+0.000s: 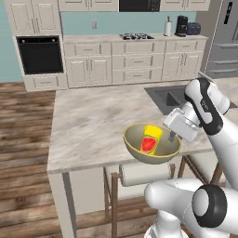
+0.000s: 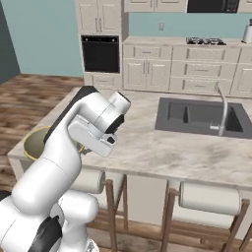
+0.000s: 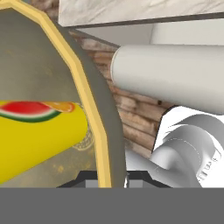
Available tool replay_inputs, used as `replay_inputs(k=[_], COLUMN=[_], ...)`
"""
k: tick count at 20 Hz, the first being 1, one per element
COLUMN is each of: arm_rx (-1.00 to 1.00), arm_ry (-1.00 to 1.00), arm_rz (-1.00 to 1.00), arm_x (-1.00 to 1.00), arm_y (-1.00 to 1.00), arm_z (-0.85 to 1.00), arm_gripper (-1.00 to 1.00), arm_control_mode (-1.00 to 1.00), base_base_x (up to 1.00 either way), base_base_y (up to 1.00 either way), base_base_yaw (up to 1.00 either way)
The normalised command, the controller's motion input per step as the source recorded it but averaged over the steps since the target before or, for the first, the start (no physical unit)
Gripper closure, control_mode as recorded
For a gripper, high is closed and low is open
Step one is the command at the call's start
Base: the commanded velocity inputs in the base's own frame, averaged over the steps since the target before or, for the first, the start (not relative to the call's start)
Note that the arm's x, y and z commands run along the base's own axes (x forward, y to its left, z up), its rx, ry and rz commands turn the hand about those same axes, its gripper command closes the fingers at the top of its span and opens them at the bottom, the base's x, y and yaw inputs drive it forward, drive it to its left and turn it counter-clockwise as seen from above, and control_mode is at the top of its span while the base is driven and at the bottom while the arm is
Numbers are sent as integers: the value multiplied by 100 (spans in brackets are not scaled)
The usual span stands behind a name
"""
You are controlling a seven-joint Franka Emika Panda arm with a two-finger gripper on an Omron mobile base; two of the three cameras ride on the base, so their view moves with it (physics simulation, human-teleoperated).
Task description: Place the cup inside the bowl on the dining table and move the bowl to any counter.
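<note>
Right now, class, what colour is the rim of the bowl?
Yellow: the bowl has a bright yellow rim on its olive-tan body, clearest in the hand view.

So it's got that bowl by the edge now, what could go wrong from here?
The hand pinches only one side of the bowl's rim, and the bowl looks lifted past the dining table edge, so it could tip or slip and fall to the floor. The cup lies loose on its side inside and could roll out. The stool sits right below, close enough to bump.
</note>
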Motion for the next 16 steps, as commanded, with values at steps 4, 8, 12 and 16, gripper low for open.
replay_inputs(k=[4,8,12,16], arm_rx=[0,0,0,0], arm_ry=[0,0,0,0], arm_rz=[0,0,0,0], arm_x=[0,0,0,0], arm_y=[0,0,0,0], arm_z=[0,0,0,0], arm_gripper=[100,100,100,100], arm_control_mode=[100,100,100,100], base_base_x=[-1,0,0,0], base_base_y=[64,65,71,74], base_base_yaw=[0,0,0,0])
